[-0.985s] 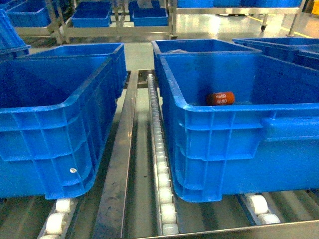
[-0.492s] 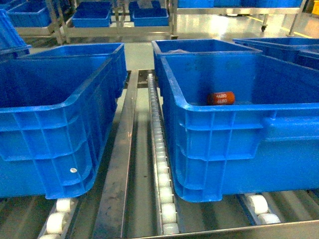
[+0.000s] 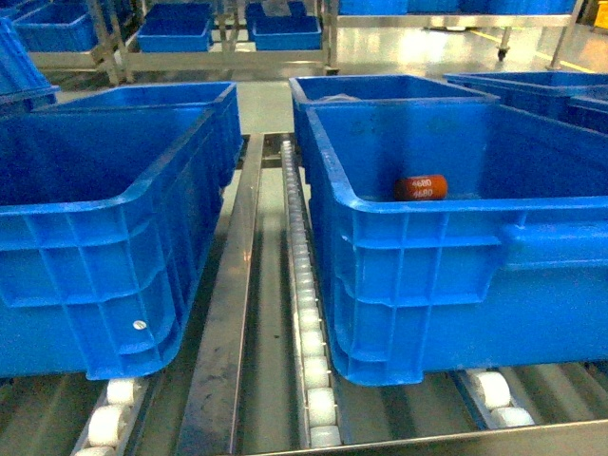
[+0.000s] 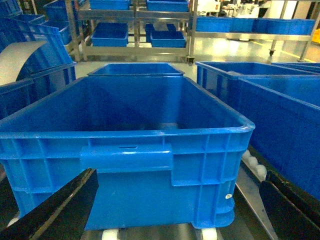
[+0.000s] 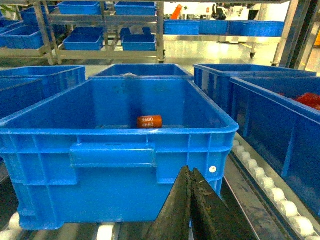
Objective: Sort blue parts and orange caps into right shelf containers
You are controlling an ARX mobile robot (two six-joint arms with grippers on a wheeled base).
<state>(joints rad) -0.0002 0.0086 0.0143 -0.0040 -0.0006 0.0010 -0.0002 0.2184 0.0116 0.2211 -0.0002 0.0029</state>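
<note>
I'm sitting in front of the shelf [image 3: 220, 380] with both arms pulled back low, neither one showing in the head view. The right fingers [image 5: 192, 210] are pressed together with nothing between them, parked just below the front wall of the right crate [image 5: 115, 155]. The left fingers [image 4: 175, 210] are spread wide and empty, framing the front of the left crate [image 4: 125, 160]. One orange cap [image 3: 421, 187] is lying on its side on the floor of the right crate, toward the back wall, with the "4680" print facing me; the right wrist view shows it too [image 5: 150, 121]. The left crate is looking empty inside as far as I can see. I'm judging this as a between-picks moment: that cap is placed and the right arm is free to go for the next part. Loose red parts are showing in the crate off to the right in the right wrist view, so I'm turning to that supply first. For a clean next drop I'm planning to clear the thick rim before opening, and release low over the crate floor so the cap isn't rolling or bouncing out.
</note>
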